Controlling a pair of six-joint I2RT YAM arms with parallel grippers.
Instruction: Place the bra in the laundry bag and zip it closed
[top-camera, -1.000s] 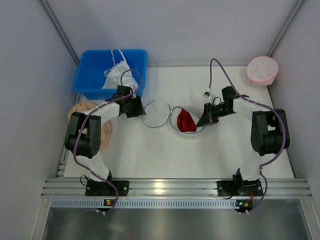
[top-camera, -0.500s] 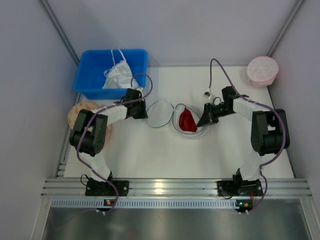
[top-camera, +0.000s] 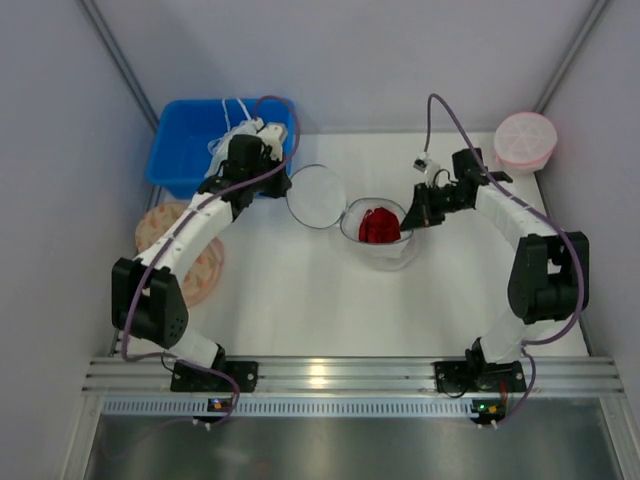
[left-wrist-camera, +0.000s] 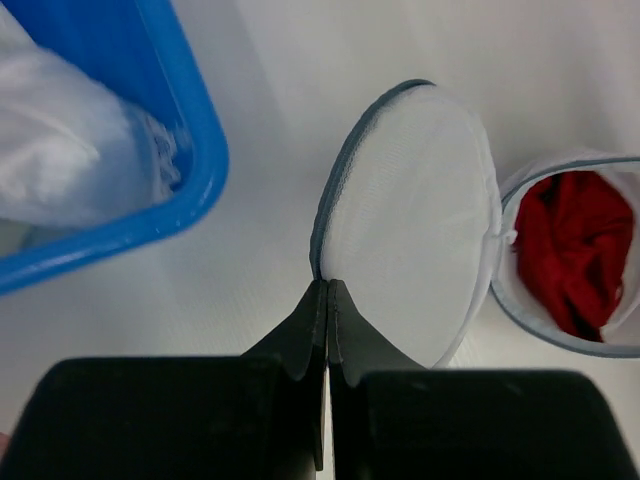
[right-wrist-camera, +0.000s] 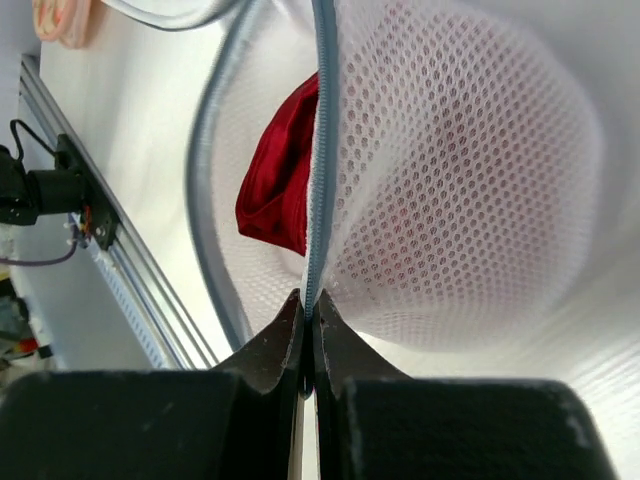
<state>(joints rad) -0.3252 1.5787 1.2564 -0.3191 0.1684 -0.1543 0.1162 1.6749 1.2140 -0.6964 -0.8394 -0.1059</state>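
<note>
Bra (top-camera: 379, 226) inside open laundry bag (top-camera: 390, 257), left gripper (left-wrist-camera: 327, 292) pinching lid rim, right gripper (right-wrist-camera: 306, 303) pinching body rim

The left arm (top-camera: 190, 235) stretches far forward, bent at the elbow. Its left gripper (left-wrist-camera: 327, 292) has both fingers pressed flat together, pinching the rim of the laundry bag (left-wrist-camera: 415, 210) just ahead of the tips. The right arm (top-camera: 520, 215) bends at the elbow and reaches inward, and the right gripper (right-wrist-camera: 306, 305) is likewise clamped tight, with the bag's edge caught between its tips.
</note>
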